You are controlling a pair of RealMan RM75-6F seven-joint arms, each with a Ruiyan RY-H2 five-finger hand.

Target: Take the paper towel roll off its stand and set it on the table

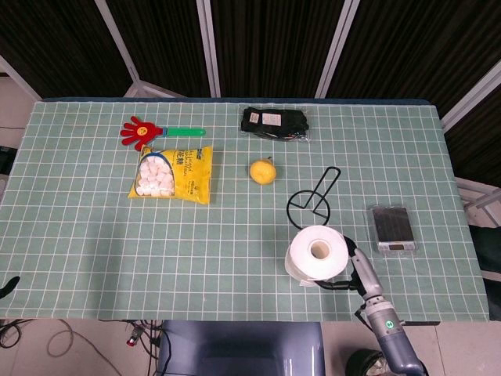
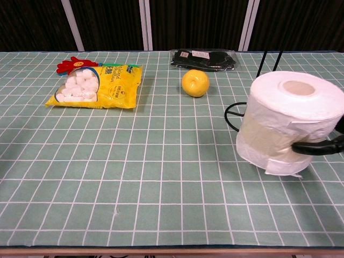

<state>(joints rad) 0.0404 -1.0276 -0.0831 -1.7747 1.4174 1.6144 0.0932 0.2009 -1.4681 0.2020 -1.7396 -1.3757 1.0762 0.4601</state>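
My right hand (image 1: pixel 354 274) grips the white paper towel roll (image 1: pixel 317 252) from its right side, dark fingers (image 2: pixel 317 146) wrapped round the lower part. The roll (image 2: pixel 290 121) stands upright, core hole up, at the table's front right, low over the cloth; I cannot tell whether it touches. A loose sheet end hangs at its bottom. The black wire stand (image 1: pixel 311 205) sits bare just behind the roll, and in the chest view the roll hides part of the stand (image 2: pixel 232 115). My left hand barely shows, at the head view's left edge.
A grey device (image 1: pixel 392 227) lies right of the stand. Farther back are a yellow fruit (image 1: pixel 263 171), a black packet (image 1: pixel 274 122), a yellow bag of white sweets (image 1: pixel 172 174) and a red hand-shaped clapper (image 1: pixel 142 132). The table's front edge (image 1: pixel 235 319) runs close below the roll.
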